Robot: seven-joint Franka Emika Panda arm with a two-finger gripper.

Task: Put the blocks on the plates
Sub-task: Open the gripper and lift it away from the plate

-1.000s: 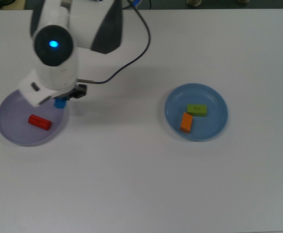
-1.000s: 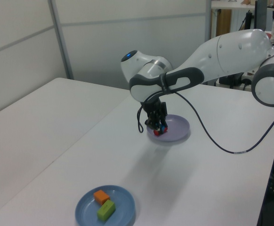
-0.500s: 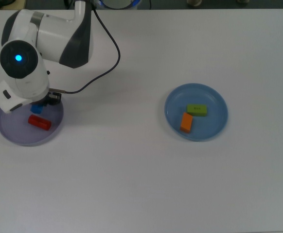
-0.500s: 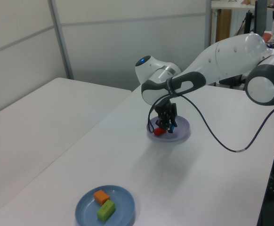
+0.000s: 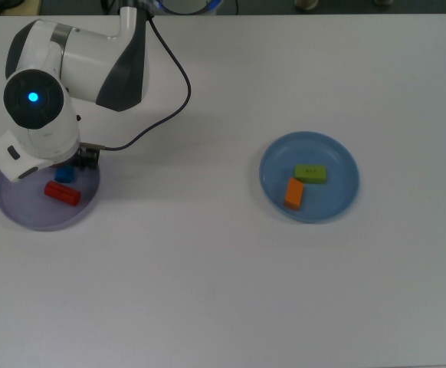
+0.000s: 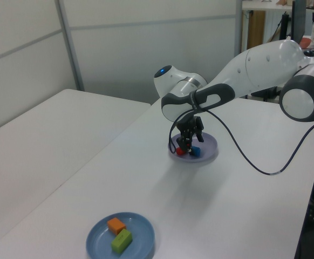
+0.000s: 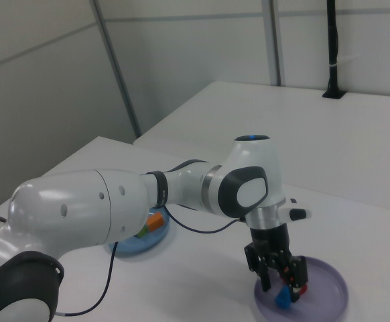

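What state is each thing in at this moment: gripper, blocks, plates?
gripper: open, just above the purple plate, holding nothing
blue block: lying on the purple plate, released
red block: lying on its side on the purple plate
green block: lying flat on the blue plate
orange block: lying flat on the blue plate, beside the green one
purple plate: holds two blocks
blue plate: holds two blocks

Plates: lilac-purple plate, light blue plate. Blocks: red cylinder, blue chunk, green bar, orange bar. Arm showing white and dark grey, apparently glowing blue at one spot. Table appearing white.
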